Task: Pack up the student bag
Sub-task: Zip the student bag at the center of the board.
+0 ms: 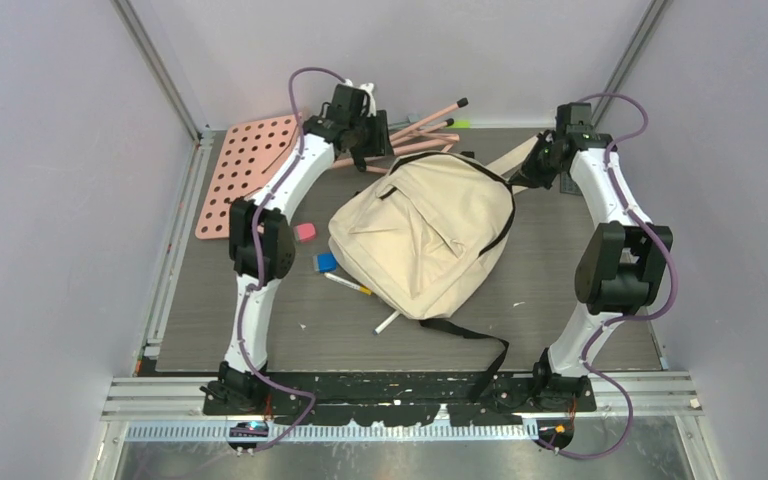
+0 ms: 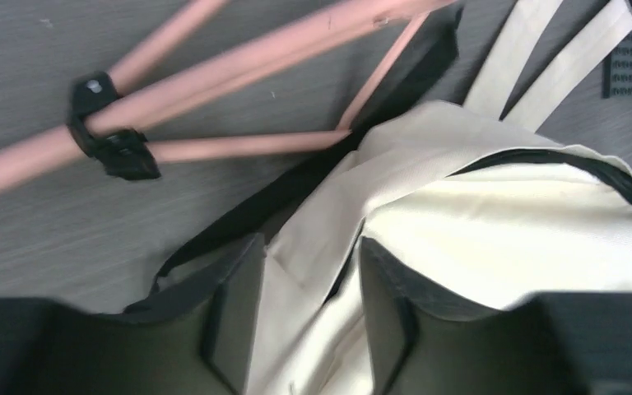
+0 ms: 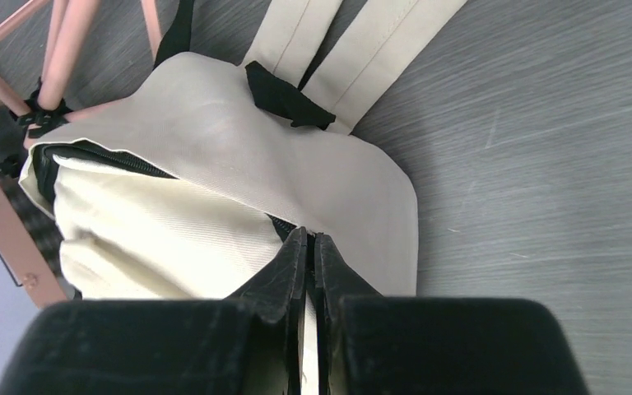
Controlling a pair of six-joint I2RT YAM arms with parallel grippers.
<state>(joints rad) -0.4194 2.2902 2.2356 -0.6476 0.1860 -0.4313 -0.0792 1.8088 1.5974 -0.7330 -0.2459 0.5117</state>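
Top view, near edge: both arm bases are bolted to a black rail. Just beyond it, a black webbing strap (image 1: 482, 345) trails from the student bag (image 1: 425, 235) toward the rail.

Left of the strap, a white pen (image 1: 388, 322) lies at the bag's near corner. A second white marker (image 1: 348, 285), a small blue block (image 1: 325, 262) and a pink eraser (image 1: 303, 232) lie along the bag's left side on the grey wood-grain table (image 1: 545, 265).

Centre: the bag lies flat with its front panel up, turned diagonally. It is soft cream-beige cloth with a slanted front-pocket seam. A black zipper (image 3: 107, 156) curves round its far end.

Far end of the bag: the right gripper (image 3: 310, 237) has its jaws pressed together on the zipper line at the right corner, and a sliver of cream cloth shows between them. The exact part pinched cannot be told. Beyond it lie two cream shoulder straps (image 3: 383, 45) and a black webbing loop (image 3: 284, 97).

The left gripper (image 2: 311, 247) stands over the bag's far left corner with its jaws parted to a moderate gap, and a fold of cream cloth shows between them.

Farthest: pink rods (image 1: 425, 125), joined by a black clamp (image 2: 107, 132), and a pink perforated board (image 1: 250, 170) at the far left.
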